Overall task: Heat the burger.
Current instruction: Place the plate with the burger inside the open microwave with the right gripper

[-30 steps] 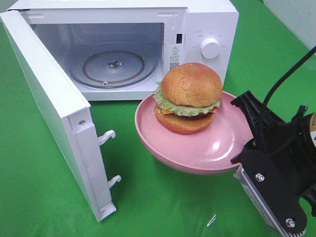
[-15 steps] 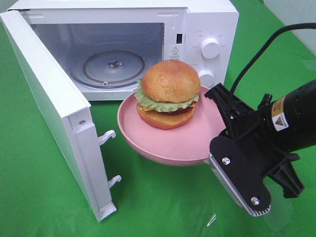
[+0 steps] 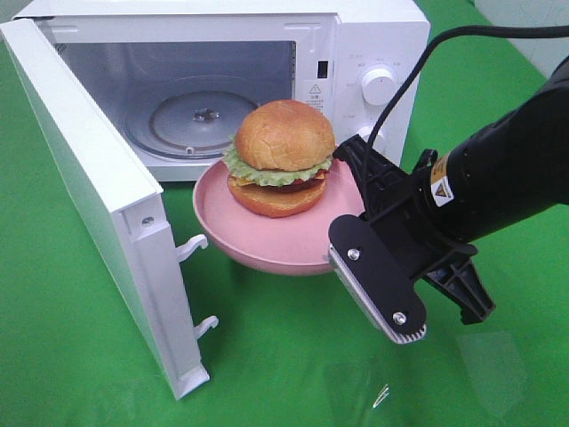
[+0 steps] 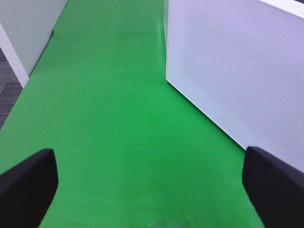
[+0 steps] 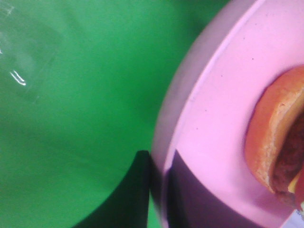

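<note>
The burger [image 3: 281, 158], with a glossy brown bun, green lettuce and a dark patty, sits on a round pink plate [image 3: 258, 252]. My right gripper [image 3: 345, 227] is shut on the plate's right rim and holds it in the air just in front of the open microwave [image 3: 373, 40]. In the right wrist view its dark fingers [image 5: 137, 190] clamp the pink rim [image 5: 194, 118], with the burger [image 5: 273, 137] beyond. My left gripper [image 4: 152, 190] is open and empty above the green cloth beside the microwave's white door [image 4: 237, 71]. It is out of the exterior view.
The microwave door [image 3: 98, 196] stands swung open to the left. A glass turntable [image 3: 204, 120] lies inside the cavity. A control knob [image 3: 380, 86] is on the right panel. A green cloth [image 3: 293, 374] covers the table.
My right gripper has carried the plate with the burger to the left and toward the microwave opening. The arm has come further into view.
</note>
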You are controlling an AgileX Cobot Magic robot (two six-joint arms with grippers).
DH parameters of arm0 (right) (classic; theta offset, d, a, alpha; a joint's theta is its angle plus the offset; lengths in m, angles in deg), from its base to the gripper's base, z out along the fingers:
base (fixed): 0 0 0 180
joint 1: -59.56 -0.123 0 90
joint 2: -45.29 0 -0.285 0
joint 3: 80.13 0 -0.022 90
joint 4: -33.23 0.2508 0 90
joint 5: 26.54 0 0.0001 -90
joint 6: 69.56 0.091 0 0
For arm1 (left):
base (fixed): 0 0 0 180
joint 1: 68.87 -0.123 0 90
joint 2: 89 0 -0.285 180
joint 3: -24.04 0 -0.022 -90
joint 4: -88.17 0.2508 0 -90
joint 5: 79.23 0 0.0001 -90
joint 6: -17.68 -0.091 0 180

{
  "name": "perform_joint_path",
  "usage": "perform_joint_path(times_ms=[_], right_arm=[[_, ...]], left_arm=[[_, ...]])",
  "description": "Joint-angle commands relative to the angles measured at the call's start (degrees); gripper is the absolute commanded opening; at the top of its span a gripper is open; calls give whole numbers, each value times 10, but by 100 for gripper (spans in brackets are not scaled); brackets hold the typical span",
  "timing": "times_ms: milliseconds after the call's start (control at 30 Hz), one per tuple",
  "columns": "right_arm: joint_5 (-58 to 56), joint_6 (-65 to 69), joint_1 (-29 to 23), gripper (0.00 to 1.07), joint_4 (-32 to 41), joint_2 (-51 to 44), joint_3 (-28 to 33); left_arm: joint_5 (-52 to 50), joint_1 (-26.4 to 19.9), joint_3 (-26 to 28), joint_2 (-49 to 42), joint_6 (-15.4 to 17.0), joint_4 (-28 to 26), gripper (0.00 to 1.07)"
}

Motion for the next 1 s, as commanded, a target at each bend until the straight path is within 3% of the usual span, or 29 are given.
perform_joint_path(times_ms=[33,433,1000], right_arm=[[37,-1,1,0,-5,4,-20],[29,11,-28,0,-3,49,-70],[-24,5,-26,0,31,91,-146]], left_arm=[[-3,1,0,-10,2,-2,100],[-3,1,0,-10,2,-2,100],[-3,1,0,-10,2,-2,100]])
